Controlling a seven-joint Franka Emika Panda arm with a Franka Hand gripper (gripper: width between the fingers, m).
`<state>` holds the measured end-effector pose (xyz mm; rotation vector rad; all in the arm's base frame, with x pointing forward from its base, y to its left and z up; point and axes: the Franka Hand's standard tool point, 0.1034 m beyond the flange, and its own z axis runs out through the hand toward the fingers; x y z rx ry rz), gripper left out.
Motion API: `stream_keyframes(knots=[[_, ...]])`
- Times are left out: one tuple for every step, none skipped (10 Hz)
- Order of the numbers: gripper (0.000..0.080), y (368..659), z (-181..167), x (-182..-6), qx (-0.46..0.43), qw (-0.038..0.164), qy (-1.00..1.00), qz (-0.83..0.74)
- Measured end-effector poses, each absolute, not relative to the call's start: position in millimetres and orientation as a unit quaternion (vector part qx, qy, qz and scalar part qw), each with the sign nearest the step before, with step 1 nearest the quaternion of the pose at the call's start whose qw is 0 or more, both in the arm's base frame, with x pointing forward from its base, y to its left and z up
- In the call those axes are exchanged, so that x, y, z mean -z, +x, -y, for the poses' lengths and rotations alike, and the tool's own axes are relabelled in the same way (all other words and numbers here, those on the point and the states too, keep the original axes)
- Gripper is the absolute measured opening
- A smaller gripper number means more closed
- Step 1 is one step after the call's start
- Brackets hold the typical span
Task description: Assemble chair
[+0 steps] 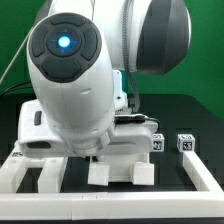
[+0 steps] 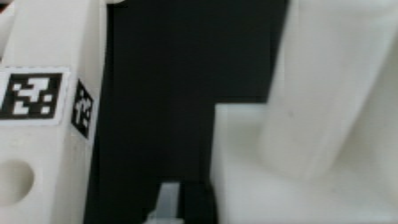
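The arm fills the middle of the exterior view and hides my gripper there. Two small white tagged cubes, one [image 1: 158, 143] beside the other [image 1: 185, 143], stand on the black table at the exterior view's right. More white chair pieces [image 1: 118, 172] lie low in the middle, partly behind the arm. In the wrist view a white piece with a tag [image 2: 36, 95] and a round hole is on one side, and a stepped white piece [image 2: 311, 150] on the other, with black table between them. One pale fingertip [image 2: 169, 205] shows over that gap; the other is not visible.
A long white rail frame [image 1: 30, 175] runs along the front of the table. The white block [image 1: 35, 125] at the exterior view's left is part of the arm. A green backdrop stands behind.
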<state>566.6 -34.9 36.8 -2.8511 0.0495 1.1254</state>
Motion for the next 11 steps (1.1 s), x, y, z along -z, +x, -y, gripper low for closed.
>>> stream_keyframes(knots=[[0.0034,567.8,35.9,-42.8,-0.368,0.039,-0.929,-0.017],[0.0034,566.9,39.3,-45.9,-0.374,0.041,-0.926,-0.021],[0.0034,568.0,41.3,-44.7,-0.373,0.041,-0.927,-0.023],[0.0034,568.1,41.2,-44.0,-0.372,0.041,-0.927,-0.023],[0.0034,568.1,41.6,-43.7,-0.372,0.041,-0.927,-0.023],[0.0034,568.1,41.9,-43.5,-0.372,0.041,-0.927,-0.023],[0.0241,568.1,42.0,-43.5,-0.372,0.041,-0.927,-0.023],[0.0377,568.0,42.1,-43.4,-0.372,0.041,-0.927,-0.023],[0.0377,568.0,42.2,-43.4,-0.372,0.041,-0.927,-0.023],[0.057,568.0,42.3,-43.4,-0.372,0.041,-0.927,-0.024],[0.0628,568.0,42.4,-43.3,-0.372,0.041,-0.927,-0.024]])
